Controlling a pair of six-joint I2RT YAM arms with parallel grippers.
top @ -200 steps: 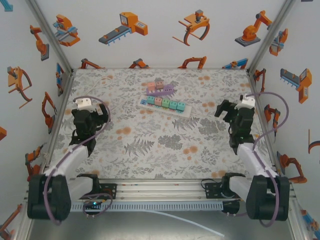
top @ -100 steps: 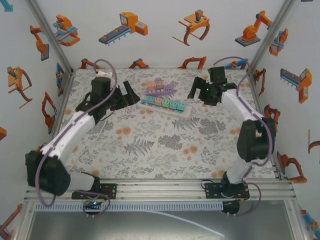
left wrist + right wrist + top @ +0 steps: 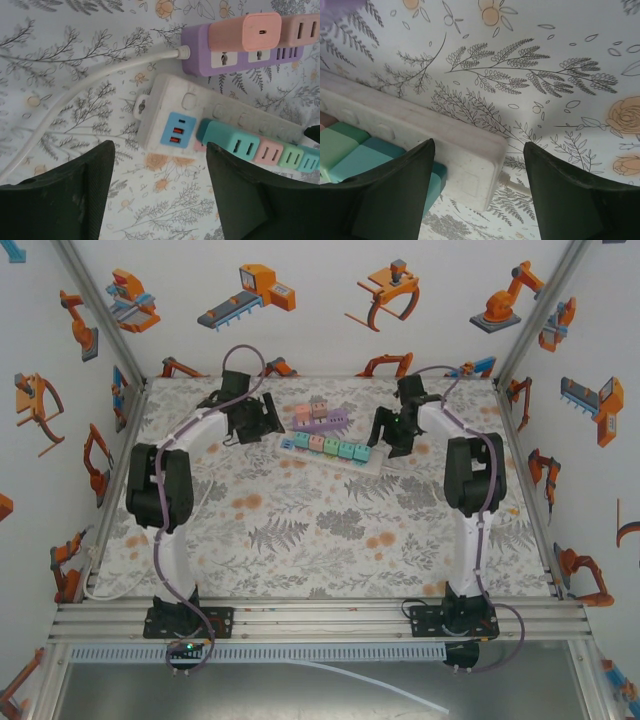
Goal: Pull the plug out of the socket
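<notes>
Now that both arms have swung in toward each other, the left gripper (image 3: 159,152) sits at the 9 o'clock end of the white socket strip (image 3: 330,447) and the right gripper (image 3: 479,146) straddles its 3 o'clock end. Both claws are open, empty and narrowing. The teal plug (image 3: 227,142) remains seated, so pulling has not begun.

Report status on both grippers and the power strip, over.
Left gripper open, at USB end of white power strip. Right gripper open over its cord end. Plugs all seated. Purple strip beside, not blocking.
</notes>
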